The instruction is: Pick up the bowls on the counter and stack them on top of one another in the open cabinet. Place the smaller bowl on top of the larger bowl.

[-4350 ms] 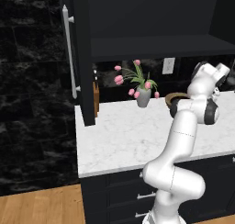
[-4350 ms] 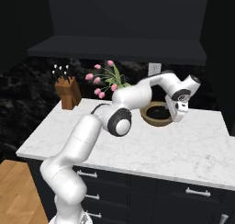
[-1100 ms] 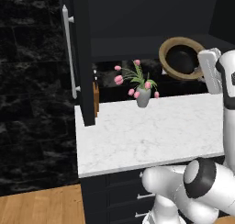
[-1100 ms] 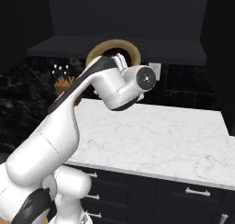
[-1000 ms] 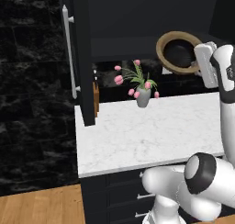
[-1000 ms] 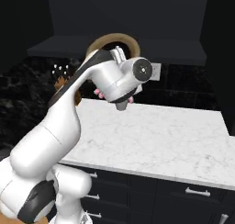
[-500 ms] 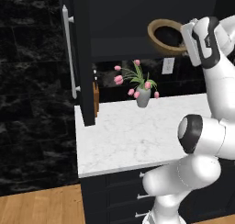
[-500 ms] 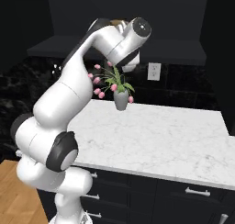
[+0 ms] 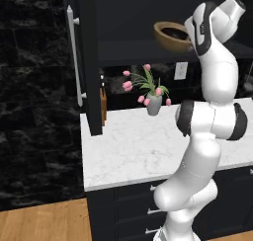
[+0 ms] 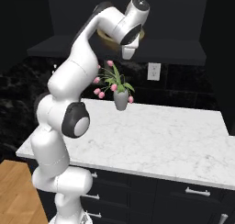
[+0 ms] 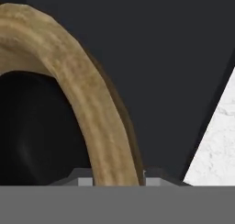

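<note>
The open cabinet is our landmark: dark, tall, its door swung out with the silver bar handle on the outer face. Up at its shelf hangs the larger bowl, tan and thick-rimmed, tilted a little, just above the shelf lip. The gripper is clamped on that rim — in the hand view the tan band runs straight down between the tips, so it holds the bowl by its edge.

To do this step well, I judge the bowl needs levelling before release, carried deeper over the shelf so its base lands flat and well back from the lip; a tilted drop from a rim grip could rock it off. It must sit open side up, ready to take its partner.

Below the cabinet lies the counter, white marble. On it, under the shelf, stands the grey vase of pink tulips, directly beneath the bowl's path — a slip falls on it. Beside the cabinet door, a wooden knife block. On the wall behind, a small outlet.
</note>
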